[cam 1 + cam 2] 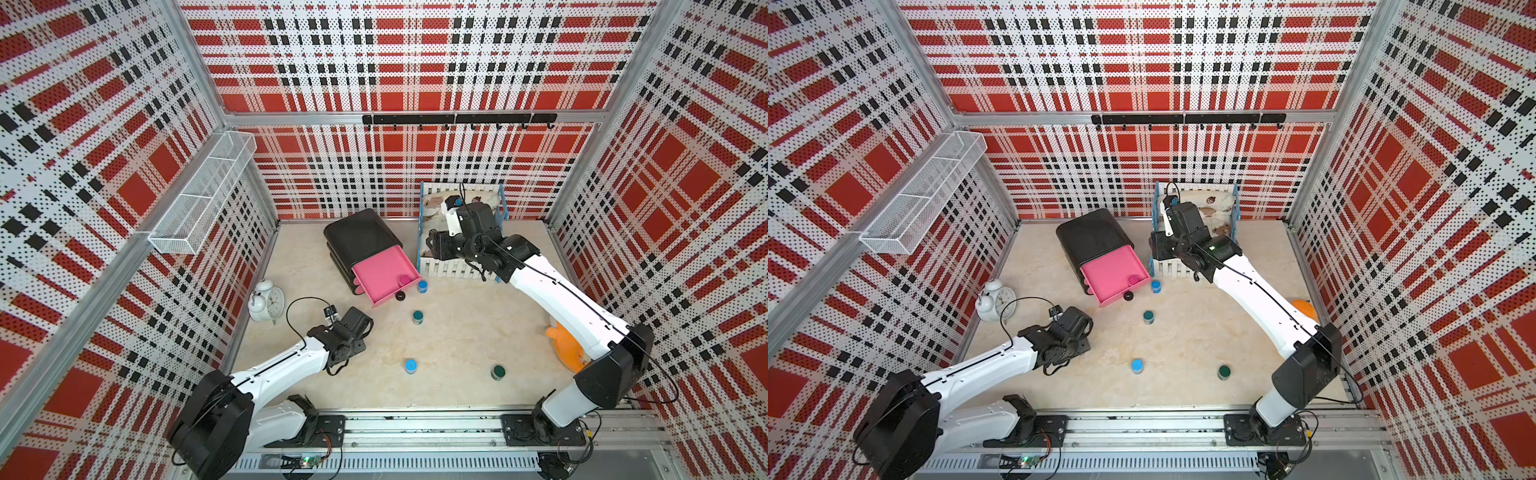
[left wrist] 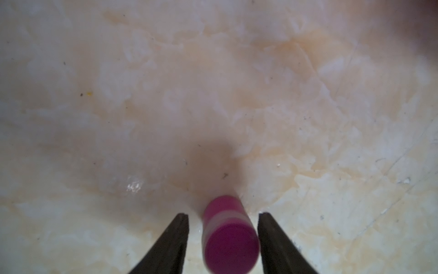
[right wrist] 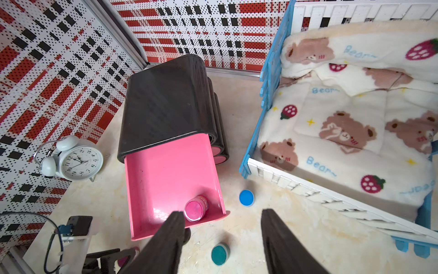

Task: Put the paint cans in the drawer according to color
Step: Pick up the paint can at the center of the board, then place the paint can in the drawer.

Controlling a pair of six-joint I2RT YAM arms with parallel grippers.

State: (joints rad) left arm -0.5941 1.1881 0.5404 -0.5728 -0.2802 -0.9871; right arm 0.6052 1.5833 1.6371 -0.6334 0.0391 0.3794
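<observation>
1. Left gripper: the jaws are seen either side of a magenta paint can, bottom centre of the left wrist view. One finger is at the can's side and a gap is left at the other finger, so the can is not clamped. The can is blurred, so contact with the table cannot be told.
2. Right gripper: the jaws are spread and nothing is held. It is seen at lower centre of the right wrist view, over the pulled-out drawer's corner.
3. The chest of drawers is placed at centre of both top views. Its top drawer is pulled out.
4. A second magenta can is found inside that drawer, at its lower-right corner.
5. A blue can is set on the table just beside that corner, between the drawer and the toy bed.
6. A teal can is seen below it in frame. A second blue can and a dark green can are seen at lower centre, well apart.
</observation>
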